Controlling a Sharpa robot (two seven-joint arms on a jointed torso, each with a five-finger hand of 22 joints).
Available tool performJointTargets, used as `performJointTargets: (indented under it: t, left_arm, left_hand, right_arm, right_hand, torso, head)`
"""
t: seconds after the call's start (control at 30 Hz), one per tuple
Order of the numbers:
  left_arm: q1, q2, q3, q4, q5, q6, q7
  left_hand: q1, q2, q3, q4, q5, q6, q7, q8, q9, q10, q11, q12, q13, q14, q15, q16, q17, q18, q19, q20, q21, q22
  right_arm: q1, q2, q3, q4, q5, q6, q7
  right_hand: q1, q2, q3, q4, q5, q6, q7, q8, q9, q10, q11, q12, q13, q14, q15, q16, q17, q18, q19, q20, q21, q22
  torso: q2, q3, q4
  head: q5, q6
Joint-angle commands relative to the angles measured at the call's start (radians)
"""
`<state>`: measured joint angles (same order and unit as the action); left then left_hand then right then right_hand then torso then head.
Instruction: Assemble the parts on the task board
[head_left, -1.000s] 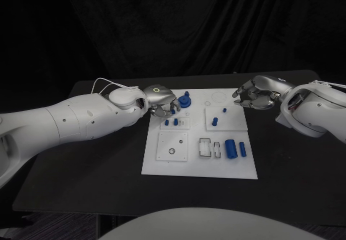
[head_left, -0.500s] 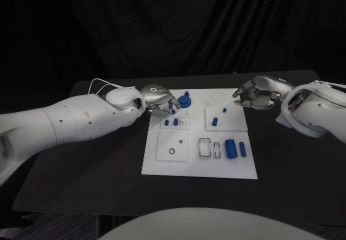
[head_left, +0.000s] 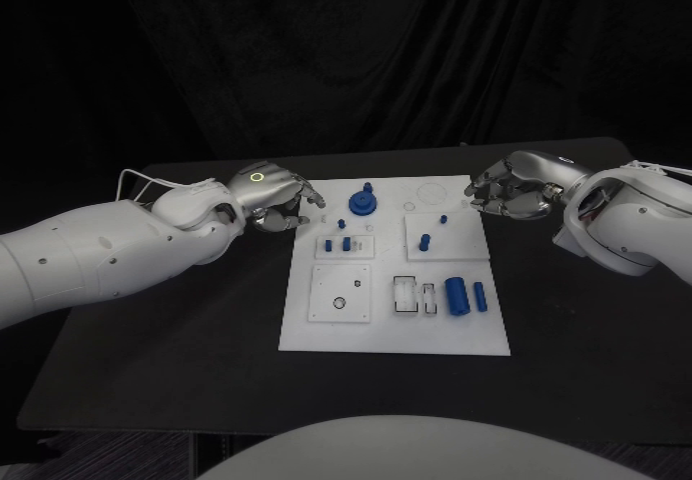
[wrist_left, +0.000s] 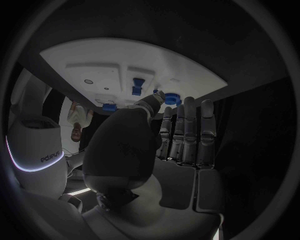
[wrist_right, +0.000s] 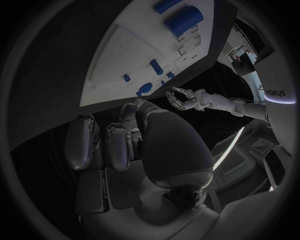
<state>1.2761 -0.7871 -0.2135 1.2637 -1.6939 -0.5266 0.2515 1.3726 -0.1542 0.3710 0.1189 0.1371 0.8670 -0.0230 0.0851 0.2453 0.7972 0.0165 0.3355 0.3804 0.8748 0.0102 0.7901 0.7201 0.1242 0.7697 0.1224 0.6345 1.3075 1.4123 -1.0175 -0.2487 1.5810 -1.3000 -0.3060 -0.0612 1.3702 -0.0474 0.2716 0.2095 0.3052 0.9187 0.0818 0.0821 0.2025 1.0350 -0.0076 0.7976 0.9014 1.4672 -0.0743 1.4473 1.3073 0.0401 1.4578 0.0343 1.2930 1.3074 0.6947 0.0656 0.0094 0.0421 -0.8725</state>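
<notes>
Head view first: the white task board (head_left: 395, 340) sits mid-bench (head_left: 159, 350), with dark bench free along its left, right and near edges. The left robot hand (head_left: 270, 198) hovers just off the board's far left corner, fingers loosely apart, nothing in them. The right robot hand (head_left: 508, 193) sits off the far right corner, fingers curled, nothing visibly held. A blue knob part (head_left: 362, 203) stands near the far edge, two blue cylinders (head_left: 467, 295) lie toward the near right.

Left wrist view: fingers (wrist_left: 189, 131) partly bent, side by side, board (wrist_left: 94, 65) beyond them.

Right wrist view: fingers (wrist_right: 116, 145) curled in, board (wrist_right: 119, 50) past them, other hand (wrist_right: 187, 99) across.
</notes>
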Motion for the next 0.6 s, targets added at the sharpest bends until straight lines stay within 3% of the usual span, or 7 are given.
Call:
performJointTargets:
  t: [0.03, 0.1, 0.2, 0.37, 0.43, 0.5, 0.6]
  left_arm:
    - [0.004, -0.04, 0.001, 0.057, 0.036, -0.179, 0.043]
    - [0.006, -0.073, 0.001, 0.097, 0.125, -0.208, 0.073]
    - [0.008, -0.112, 0.001, 0.147, 0.339, -0.217, 0.152]
    - [0.009, -0.139, 0.0, 0.179, 0.796, -0.102, 0.337]
    - [0.009, -0.141, 0.0, 0.179, 0.991, -0.011, 0.407]
    - [0.009, -0.139, 0.0, 0.175, 1.123, 0.068, 0.449]
    - [0.008, -0.134, 0.0, 0.17, 1.295, 0.2, 0.492]
  left_hand:
    - [-0.042, 0.0, 0.004, 0.046, -0.017, 0.0, -0.003, -0.008, -0.009, -0.078, -0.017, 0.043, 0.028, -0.087, 0.019, -0.085, -0.023, 0.015, -0.067, 0.009, -0.093, -0.007]
    - [-0.044, -0.011, -0.004, 0.075, 0.017, 0.003, 0.003, -0.012, -0.015, -0.137, -0.036, 0.071, 0.037, -0.166, 0.027, -0.178, -0.051, 0.013, -0.112, 0.02, -0.172, -0.043]
    - [-0.045, -0.004, -0.07, 0.132, 0.038, -0.019, 0.03, -0.018, -0.026, -0.223, 0.006, 0.088, 0.012, -0.276, 0.087, -0.358, -0.141, 0.005, -0.186, 0.047, -0.321, -0.136]
    - [-0.053, 0.059, -0.217, 0.16, 0.177, -0.052, 0.068, -0.021, -0.046, -0.363, -0.003, 0.065, -0.103, -0.401, 0.065, -0.589, -0.299, 0.009, -0.305, 0.071, -0.531, -0.298]
    - [-0.073, 0.073, -0.243, 0.161, 0.175, -0.077, 0.064, -0.012, -0.057, -0.401, 0.002, 0.047, -0.13, -0.468, 0.063, -0.644, -0.351, 0.007, -0.347, 0.072, -0.57, -0.329]
    - [-0.14, 0.095, -0.293, 0.169, 0.202, -0.205, 0.041, -0.021, -0.092, -0.601, -0.033, -0.1, -0.226, -0.714, 0.051, -0.754, -0.533, -0.003, -0.462, 0.06, -0.579, -0.378]
    - [-0.178, 0.146, -0.406, 0.172, 0.154, -0.394, 0.006, -0.035, -0.155, -0.702, -0.077, -0.173, -0.305, -0.846, 0.038, -0.781, -0.681, 0.025, -0.663, 0.028, -0.593, -0.752]
  right_arm:
    - [0.011, -0.005, 0.001, 0.015, -0.002, -0.034, -0.03]
    - [0.021, -0.003, 0.001, 0.023, -0.009, -0.036, -0.034]
    - [0.041, 0.006, 0.001, 0.031, -0.039, -0.025, -0.049]
    - [0.067, 0.025, 0.001, 0.034, -0.126, 0.028, -0.085]
    - [0.072, 0.033, 0.001, 0.036, -0.181, 0.044, -0.094]
    - [0.074, 0.039, 0.001, 0.035, -0.229, 0.052, -0.096]
    - [0.072, 0.05, 0.001, 0.027, -0.307, 0.065, -0.092]
  right_hand:
    - [0.003, -0.026, 0.017, 0.001, 0.001, 0.015, 0.007, 0.007, 0.001, -0.051, 0.012, -0.111, -0.09, 0.06, 0.016, -0.009, 0.087, 0.022, -0.005, 0.011, -0.018, 0.18]
    - [0.013, -0.036, 0.03, -0.003, 0.002, 0.028, 0.011, 0.012, 0.003, -0.072, 0.022, -0.166, -0.139, 0.054, 0.022, -0.018, 0.075, 0.026, -0.015, 0.019, -0.039, 0.174]
    - [0.028, -0.052, 0.047, -0.014, 0.001, 0.026, 0.01, 0.008, 0.003, -0.101, 0.037, -0.241, -0.211, 0.045, 0.035, -0.031, 0.058, 0.03, -0.027, 0.031, -0.064, 0.168]
    - [0.045, -0.074, 0.071, -0.04, 0.001, 0.021, -0.007, 0.002, 0.003, -0.152, 0.068, -0.353, -0.33, 0.018, 0.042, -0.068, 0.011, 0.044, -0.062, 0.041, -0.135, 0.151]
    - [0.052, -0.08, 0.08, -0.051, 0.001, 0.023, -0.012, 0.003, 0.004, -0.18, 0.074, -0.383, -0.358, 0.008, 0.044, -0.08, -0.004, 0.047, -0.073, 0.043, -0.157, 0.146]
    - [0.058, -0.085, 0.098, -0.061, 0.003, 0.023, -0.019, 0.002, 0.005, -0.211, 0.078, -0.418, -0.392, -0.001, 0.047, -0.09, -0.016, 0.05, -0.083, 0.046, -0.175, 0.142]
    - [0.059, -0.101, 0.133, -0.073, 0.003, 0.022, -0.031, -0.001, 0.005, -0.242, 0.077, -0.459, -0.444, -0.01, 0.048, -0.099, -0.029, 0.052, -0.092, 0.048, -0.192, 0.14]
  torso:
    - [0.0, -0.001, 0.0002]
    - [0.0, -0.001, -0.0017]
    - [0.0, -0.002, -0.0034]
    - [0.001, -0.0098, 0.004]
    - [0.0, -0.0104, 0.0047]
    - [-0.002, -0.013, 0.0055]
    - [-0.003, -0.015, 0.0065]
  head:
    - [0.005, 0.0]
    - [0.008, 0.0]
    - [0.009, 0.0]
    - [-0.001, 0.0]
    - [-0.003, 0.0]
    - [-0.003, 0.0]
    - [-0.006, 0.0]
